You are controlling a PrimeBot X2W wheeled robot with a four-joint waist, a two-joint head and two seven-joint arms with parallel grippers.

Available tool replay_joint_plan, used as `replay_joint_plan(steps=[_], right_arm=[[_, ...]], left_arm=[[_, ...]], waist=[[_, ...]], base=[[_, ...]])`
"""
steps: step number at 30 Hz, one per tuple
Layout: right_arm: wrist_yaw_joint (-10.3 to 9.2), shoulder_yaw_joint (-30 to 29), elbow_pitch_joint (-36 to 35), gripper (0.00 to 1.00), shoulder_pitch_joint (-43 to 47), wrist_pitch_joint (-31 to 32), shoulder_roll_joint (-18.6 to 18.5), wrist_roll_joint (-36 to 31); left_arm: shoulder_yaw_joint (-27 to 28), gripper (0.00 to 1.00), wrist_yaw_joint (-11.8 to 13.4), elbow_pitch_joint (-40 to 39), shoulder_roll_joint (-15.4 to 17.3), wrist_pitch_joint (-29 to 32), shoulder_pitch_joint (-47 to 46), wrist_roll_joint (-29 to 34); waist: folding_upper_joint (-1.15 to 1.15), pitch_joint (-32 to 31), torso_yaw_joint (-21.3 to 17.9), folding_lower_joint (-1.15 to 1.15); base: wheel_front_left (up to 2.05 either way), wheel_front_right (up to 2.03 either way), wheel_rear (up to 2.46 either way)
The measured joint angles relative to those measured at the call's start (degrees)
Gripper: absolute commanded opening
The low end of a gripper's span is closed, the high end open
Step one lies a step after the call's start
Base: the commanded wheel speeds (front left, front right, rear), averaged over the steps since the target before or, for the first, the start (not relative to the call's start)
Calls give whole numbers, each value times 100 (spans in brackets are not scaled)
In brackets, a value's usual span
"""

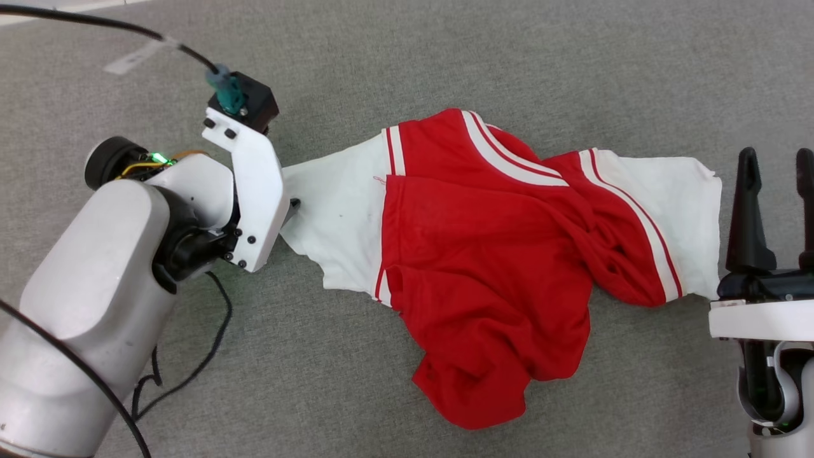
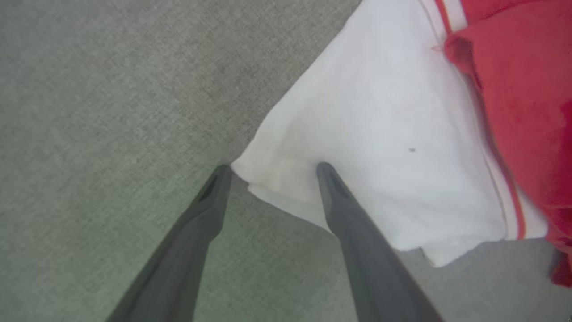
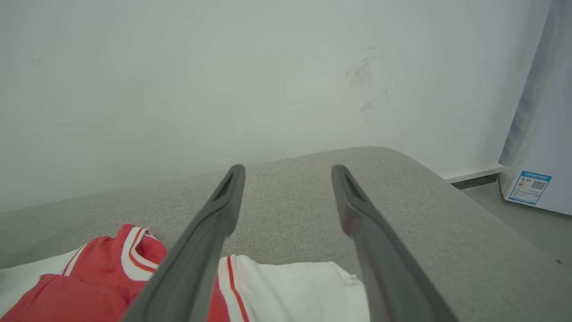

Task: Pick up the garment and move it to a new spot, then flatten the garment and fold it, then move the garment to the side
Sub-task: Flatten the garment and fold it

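The two dark fingers point(image 2: 348, 223) of the left hand point(image 2: 273, 166) are nearest. They stand wide apart and hold nothing. In the left wrist view, the tip of the finger on the right rests on the white sleeve point(image 2: 371, 134) of the garment point(image 1: 483, 267). The other tip is just at the corner of that sleeve, on the grey padded surface point(image 2: 111, 112). The corner therefore lies between the two tips.

From this hand the garment stretches away toward the right hand point(image 1: 778, 152). Its red body is bunched and twisted in the middle, and the second white sleeve point(image 1: 674, 210) ends just beside the right hand. The right hand is also wide open and empty. Its fingers point over the surface toward the wall point(image 3: 223, 67), not down at the cloth.

I judge that the step in hand is the first pick-up, and that it is not yet done. To do it well, the left hand should press a little lower before it closes, so that it takes the folded edge of the corner and not only one thin layer, which may slip out. It should not pinch the cover of the surface together with the sleeve. The right hand should first tilt down to the edge of its own sleeve. I think a lift with both hands together is better, because a lift by one sleeve would probably leave the twisted body hanging like a rope.
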Motion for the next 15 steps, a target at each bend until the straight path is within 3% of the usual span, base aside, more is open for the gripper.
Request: replay_joint_plan(steps=[6, 7, 8, 9, 15], right_arm=[[0, 131, 101, 100, -101, -40, 54, -49], [0, 145, 113, 100, -110, -45, 70, -70], [0, 153, 123, 100, -119, -46, 81, -88], [0, 163, 132, 100, -129, -48, 89, -89], [0, 181, 193, 100, -151, -70, 74, -133]], left_arm=[[-452, 100, -1, 246, 70, 91, -276, 300], [-493, 93, -2, 268, 78, 98, -316, 299], [-537, 35, -7, 274, 87, 89, -324, 296], [-572, 0, -7, 276, 94, 60, -324, 267], [-582, 0, -8, 154, 267, -387, -90, 67]], waist=[[0, 189, 10, 0], [0, 210, 17, 0], [0, 226, 25, 0], [0, 237, 35, 0], [0, 167, 125, 0]], base=[[0, 0, 0], [0, 0, 0], [0, 0, 0], [0, 0, 0], [0, 0, 0]])
